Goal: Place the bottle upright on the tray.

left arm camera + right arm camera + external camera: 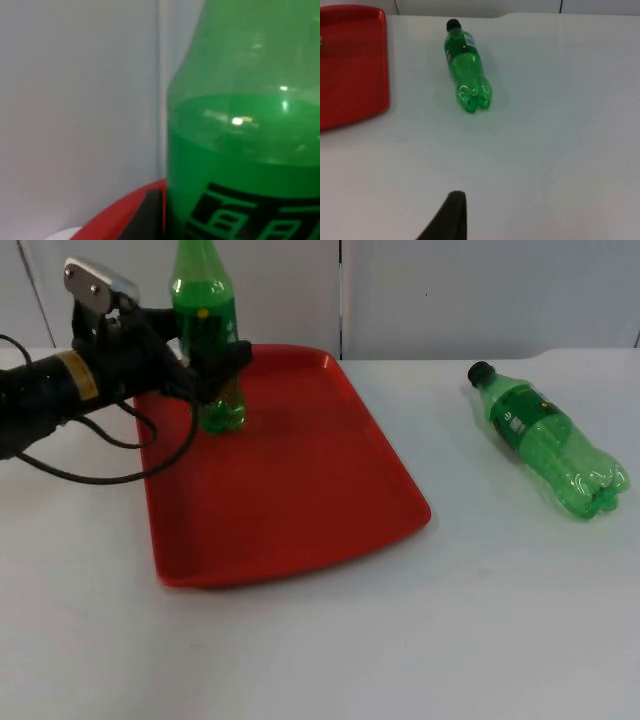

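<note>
Upright bottle (207, 330) on tray (290, 490), clamped in left end effector (215, 370).

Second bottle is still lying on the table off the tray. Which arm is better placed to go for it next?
Probably the right. The lying bottle rests on the white table on the right arm's side, beyond the red tray. The left gripper is clamped on the upright bottle.

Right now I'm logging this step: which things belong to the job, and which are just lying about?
Job:
- upright bottle, standing on the tray
- red tray
- left gripper, around that bottle

Lying about:
- second bottle, on its side on the table, apart from the tray
</note>
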You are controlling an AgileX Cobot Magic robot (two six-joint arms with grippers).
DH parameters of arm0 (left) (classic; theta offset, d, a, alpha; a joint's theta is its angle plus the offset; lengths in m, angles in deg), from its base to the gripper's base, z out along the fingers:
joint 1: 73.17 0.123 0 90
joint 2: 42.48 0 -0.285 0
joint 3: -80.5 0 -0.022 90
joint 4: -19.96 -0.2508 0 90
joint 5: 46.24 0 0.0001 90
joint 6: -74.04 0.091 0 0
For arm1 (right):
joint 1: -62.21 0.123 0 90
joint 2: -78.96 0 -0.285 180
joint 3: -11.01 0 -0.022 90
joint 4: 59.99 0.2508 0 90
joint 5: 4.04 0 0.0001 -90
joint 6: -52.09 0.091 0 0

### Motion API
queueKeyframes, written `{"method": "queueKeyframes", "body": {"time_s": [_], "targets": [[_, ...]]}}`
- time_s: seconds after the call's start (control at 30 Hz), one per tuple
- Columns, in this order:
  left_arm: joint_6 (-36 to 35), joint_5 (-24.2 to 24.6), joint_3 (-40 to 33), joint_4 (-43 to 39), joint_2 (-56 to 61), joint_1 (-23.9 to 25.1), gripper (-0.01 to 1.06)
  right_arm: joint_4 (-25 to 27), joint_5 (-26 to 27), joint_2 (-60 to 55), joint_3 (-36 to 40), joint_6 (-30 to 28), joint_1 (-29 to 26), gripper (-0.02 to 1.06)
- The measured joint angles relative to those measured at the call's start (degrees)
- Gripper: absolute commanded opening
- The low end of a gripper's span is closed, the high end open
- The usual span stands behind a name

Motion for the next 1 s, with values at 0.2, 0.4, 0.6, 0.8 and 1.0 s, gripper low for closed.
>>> {"method": "queueKeyframes", "body": {"time_s": [0.2, 0.4, 0.6, 0.8, 1.0], "targets": [[-5.84, -1.85, 0.0, -8.81, 0.0, 3.18, 0.92, 0.0, 0.0, 0.0, 0.0, 0.0, 0.0, 1.05], [-7.81, -2.33, 0.0, -11.45, 0.0, 6.42, 0.92, 0.0, 0.0, 0.0, 0.0, 0.0, 0.0, 1.05], [-10.33, -2.46, 0.0, -12.96, 0.0, 10.47, 0.92, 0.0, 0.0, 0.0, 0.0, 0.0, 0.0, 1.05], [-15.27, -2.46, 0.0, -19.87, 0.97, 13.01, 0.92, 0.0, 0.0, 0.0, 0.0, 0.0, 0.0, 1.05], [-21.8, -2.46, 0.0, -28.65, 5.61, 13.61, 0.92, 0.0, 0.0, 0.0, 0.0, 0.0, 0.0, 1.05]]}}
